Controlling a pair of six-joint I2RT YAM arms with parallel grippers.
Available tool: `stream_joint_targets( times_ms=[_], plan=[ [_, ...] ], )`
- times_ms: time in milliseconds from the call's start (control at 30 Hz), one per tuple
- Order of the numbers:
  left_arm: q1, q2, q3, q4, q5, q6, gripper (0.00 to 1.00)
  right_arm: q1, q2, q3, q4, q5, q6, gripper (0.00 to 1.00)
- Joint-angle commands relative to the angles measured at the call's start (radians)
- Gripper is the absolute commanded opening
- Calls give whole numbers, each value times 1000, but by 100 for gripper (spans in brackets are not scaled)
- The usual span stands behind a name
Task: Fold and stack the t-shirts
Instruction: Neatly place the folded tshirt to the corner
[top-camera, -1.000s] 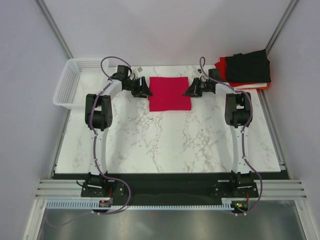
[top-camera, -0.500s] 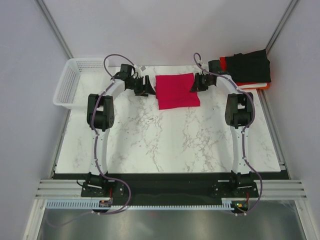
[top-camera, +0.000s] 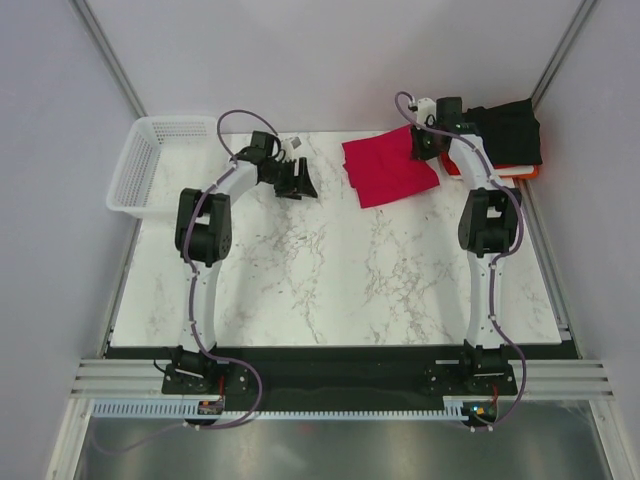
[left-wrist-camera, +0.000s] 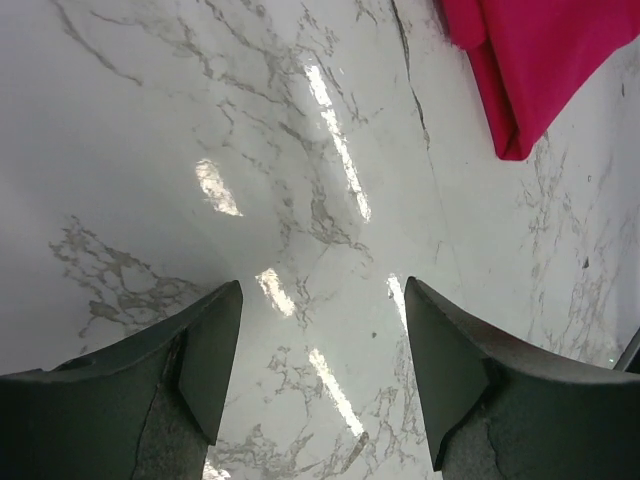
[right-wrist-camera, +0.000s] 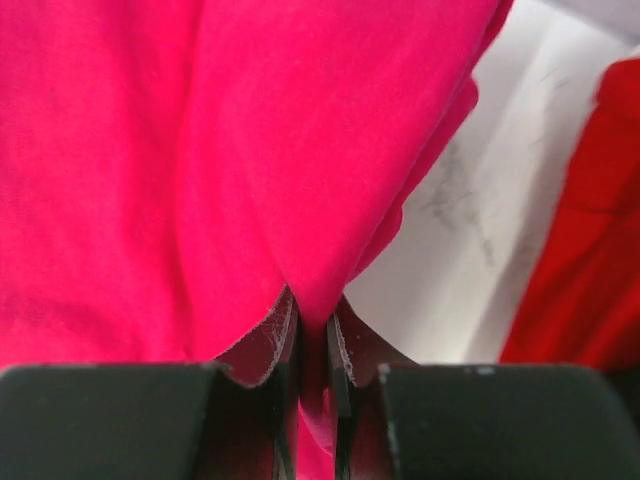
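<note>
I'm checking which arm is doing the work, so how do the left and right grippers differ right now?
The left gripper is open, holding nothing; the right gripper is shut on a fold of the crimson t-shirt.
The left gripper hangs over bare marble of the table, apart from that shirt; the right gripper is at its far right edge, beside the folded stack.
Both are dark two-finger grippers.
</note>
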Motion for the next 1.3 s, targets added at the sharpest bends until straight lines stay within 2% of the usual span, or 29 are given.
stream_joint_targets(
  times_ms=[0,367,567,667,1133,1233,1267],
  plan=[
    [-36,-71,-9,-10,-17,57,74,3,-95,70,15,58,-102,0],
    [-90,-75,-11,-17,-40,80,74,-8,-205,130,27,160,-195,0],
    [-105,-80,-15,-19,-51,83,75,-35,-256,188,37,202,-223,0],
    [-111,-83,-17,-22,-52,86,75,-89,-274,193,52,214,-232,0],
    [-139,-91,-20,-30,-75,108,75,-327,-184,248,145,262,-183,0],
    [-145,-94,-22,-34,-80,114,76,-348,-123,242,187,367,-183,0],
    [-147,-95,-22,-34,-80,116,76,-350,-103,227,199,416,-174,7]
  ],
)
